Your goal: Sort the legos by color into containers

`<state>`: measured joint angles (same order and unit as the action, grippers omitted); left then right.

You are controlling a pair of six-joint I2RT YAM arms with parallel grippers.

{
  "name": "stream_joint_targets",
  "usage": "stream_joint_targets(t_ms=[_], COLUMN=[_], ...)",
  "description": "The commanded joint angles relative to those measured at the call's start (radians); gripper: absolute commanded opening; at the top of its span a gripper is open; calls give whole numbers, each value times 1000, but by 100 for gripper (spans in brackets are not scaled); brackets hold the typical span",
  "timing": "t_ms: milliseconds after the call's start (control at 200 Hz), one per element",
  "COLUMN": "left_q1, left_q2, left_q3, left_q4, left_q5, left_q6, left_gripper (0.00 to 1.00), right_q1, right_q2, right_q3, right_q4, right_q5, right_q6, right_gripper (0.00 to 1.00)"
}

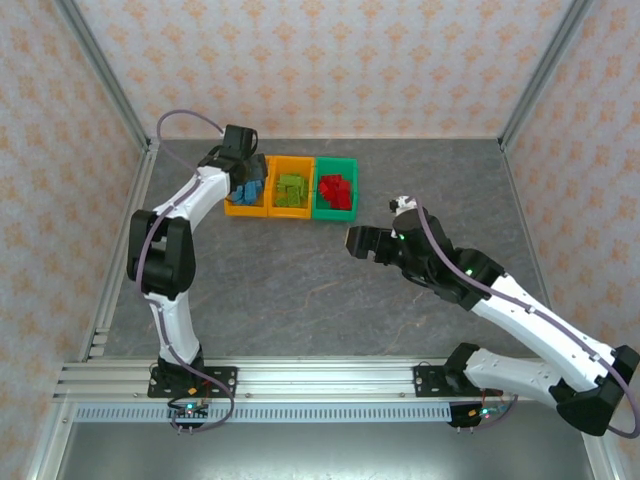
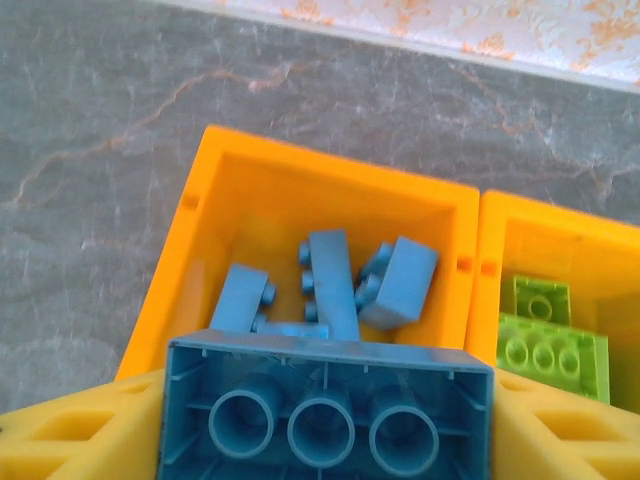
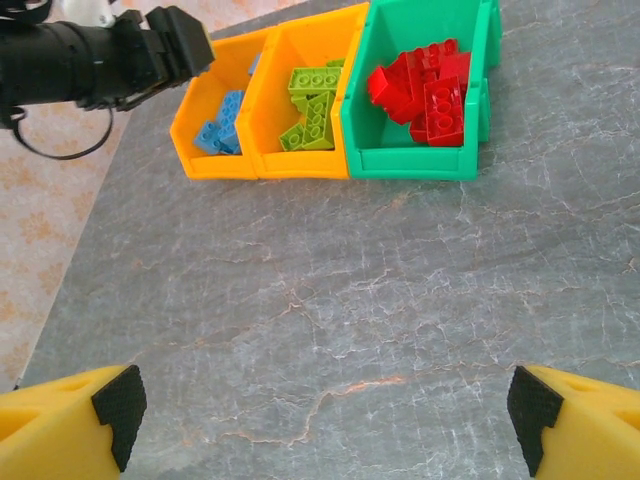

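left gripper (image 2: pixel 325 425): clamped on a large blue brick (image 2: pixel 327 405), hollow underside facing the wrist camera; poised above the near end of the left orange bin (image 2: pixel 330 165).
right gripper (image 3: pixel 330 420): fingers wide apart, holding nothing; above bare tabletop (image 1: pixel 300 290), well apart from the bins.
left orange bin: loose blue bricks (image 2: pixel 335 280) heaped on its floor, below the rim.
middle orange bin (image 3: pixel 300 165): green bricks (image 3: pixel 310 110) inside; side wall touching the left orange bin.
green bin (image 3: pixel 410 160): red bricks (image 3: pixel 425 85) piled inside; wall against the middle orange bin.
row of bins: side by side at the far part of the tabletop, left of centre, a strip of bare surface behind them before the back wall (image 1: pixel 330 60).
open room: broad bare tabletop between the bins and the arm bases, and to the right of the green bin.
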<state>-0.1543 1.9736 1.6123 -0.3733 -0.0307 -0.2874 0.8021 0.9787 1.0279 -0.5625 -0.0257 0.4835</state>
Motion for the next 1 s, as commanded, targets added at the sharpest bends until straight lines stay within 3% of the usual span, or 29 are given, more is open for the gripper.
stream_joint_targets(t_ms=[0,80,190,370,500,591,706,806,886,996], left_q1=[18,20,21,-9,-75,-121,-137,-137,-136,-132], left_q2=[33,25,-55,-398,-667,-825,-968,-1038,-1048,-948], left_q3=[100,107,42,-253,-474,-611,-777,-929,-1054,-1137], left_q4=[-68,-82,-61,63,96,105,117,192,322,479], left_q5=[-8,-17,-1,33,-40,-108,-192,-324,-414,-468], left_q6=[21,31,15,-72,-77,-61,-18,48,109,219], left_gripper=[78,85,87,89,91,94,98,100,100,100], right_q1=[3,3,3,-11,-114,-243,-378,-456,-546,-656], right_q2=[-23,-27,-35,-79,-135,-147,-118,-28,105,316], right_q3=[14,11,-1,-48,-136,-211,-347,-494,-544,-564], right_q4=[-31,-34,-36,-81,-38,24,205,529,717,939], right_q5=[18,25,61,355,458,496,624,734,696,548], right_q6=[15,17,27,70,14,-38,-130,-339,-401,-407], right_gripper=[95,95,96,99,99,99,100,99,99,99])
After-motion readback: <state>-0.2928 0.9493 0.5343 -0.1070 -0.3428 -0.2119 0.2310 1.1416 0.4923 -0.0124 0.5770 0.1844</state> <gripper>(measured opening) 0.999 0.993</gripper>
